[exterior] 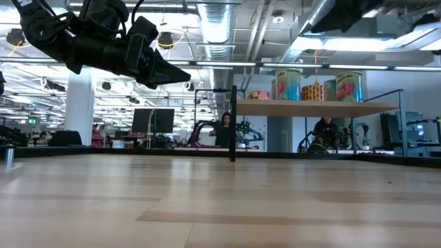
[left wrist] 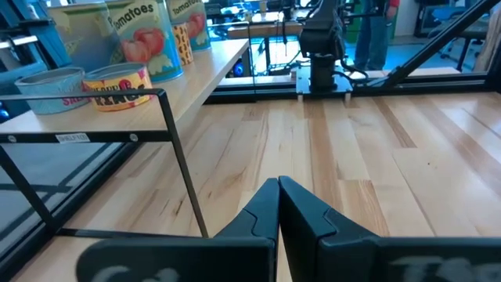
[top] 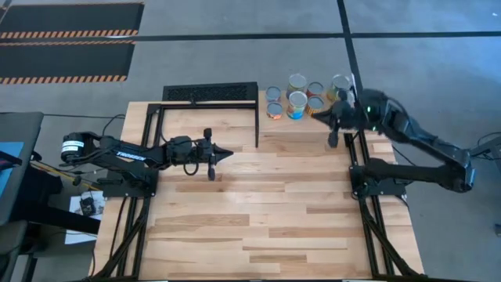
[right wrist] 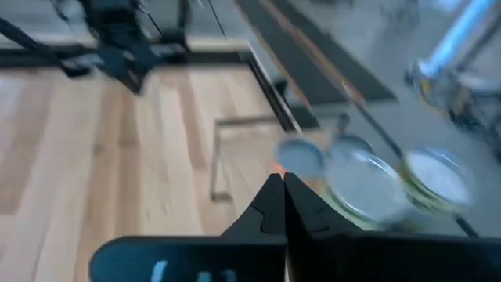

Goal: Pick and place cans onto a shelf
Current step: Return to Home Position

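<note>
A black mesh rack [top: 210,92] sits at the plank tabletop's [top: 266,211] far edge; hazard-striped mats [top: 66,35] lie beyond.

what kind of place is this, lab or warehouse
Most likely an open-plan robotics lab: exposed ceiling ducts, more workstations with monitors behind the plank table, hazard-striped floor mats. The right gripper hovers by the cans, the left gripper over the table.

Bright, even overhead lighting; shadows faint, soft

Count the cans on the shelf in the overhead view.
7 cans show on the shelf: two small at the left end, two large beside them, two small next, one large at the right end. The right arm overlaps that end and may hide more.
</note>
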Robot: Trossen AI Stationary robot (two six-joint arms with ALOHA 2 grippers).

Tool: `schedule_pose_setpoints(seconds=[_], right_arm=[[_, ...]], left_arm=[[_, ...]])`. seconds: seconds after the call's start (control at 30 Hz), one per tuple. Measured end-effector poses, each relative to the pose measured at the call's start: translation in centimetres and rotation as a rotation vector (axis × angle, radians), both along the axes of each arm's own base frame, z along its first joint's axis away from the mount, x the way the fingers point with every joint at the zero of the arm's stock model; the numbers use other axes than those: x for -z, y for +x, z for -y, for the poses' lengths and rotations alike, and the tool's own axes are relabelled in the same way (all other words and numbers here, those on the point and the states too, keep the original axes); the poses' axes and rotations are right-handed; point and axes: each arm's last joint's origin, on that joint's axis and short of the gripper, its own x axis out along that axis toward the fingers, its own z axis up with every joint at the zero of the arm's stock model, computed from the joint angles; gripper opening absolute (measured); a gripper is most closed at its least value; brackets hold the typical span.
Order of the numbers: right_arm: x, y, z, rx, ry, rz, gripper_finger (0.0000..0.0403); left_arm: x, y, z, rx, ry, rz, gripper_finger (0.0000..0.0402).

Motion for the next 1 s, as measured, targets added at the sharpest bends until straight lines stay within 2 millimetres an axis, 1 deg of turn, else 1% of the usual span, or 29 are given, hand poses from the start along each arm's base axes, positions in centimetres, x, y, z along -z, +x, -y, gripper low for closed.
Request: schedule_pose_setpoints(seconds=[0.13,0.23,0.33,0.5,0.63,0.7,0.8,1.0], right_arm=[[3.1,0.7,-1.2,-0.074,-0.035,0.143,0.0004],[5.6,1.1,-1.8,-0.111,-0.032,0.212,0.0004],[7.7,1.3,-2.4,-0.139,-0.032,0.275,0.0004],[11.1,1.0,-3.2,-0.113,-0.038,0.332,0.0003],[13.2,0.4,-3.7,-0.112,-0.037,0.386,0.0003],[14.1,0.0,-3.8,-0.093,-0.032,0.402,0.0003],[14.9,-0.4,-4.0,-0.081,-0.031,0.406,0.0003],[15.4,-1.6,-4.4,0.002,-0.062,0.451,0.0002]], left_arm=[[-0.1,0.0,-0.2,0.007,-0.011,0.017,0.0],[-0.1,-0.1,-0.5,0.027,-0.036,0.021,0.0],[-0.2,-0.2,-0.9,0.027,-0.043,0.023,0.0],[-0.4,-0.3,-1.4,0.048,-0.066,0.048,0.0],[-0.4,-0.3,-1.5,0.063,-0.071,0.055,0.0],[-0.5,-0.3,-1.5,0.056,-0.066,0.056,0.0],[-0.5,-0.3,-1.6,0.049,-0.056,0.057,0.0],[-0.6,-0.6,-2.6,0.007,-0.048,0.067,0.0]])
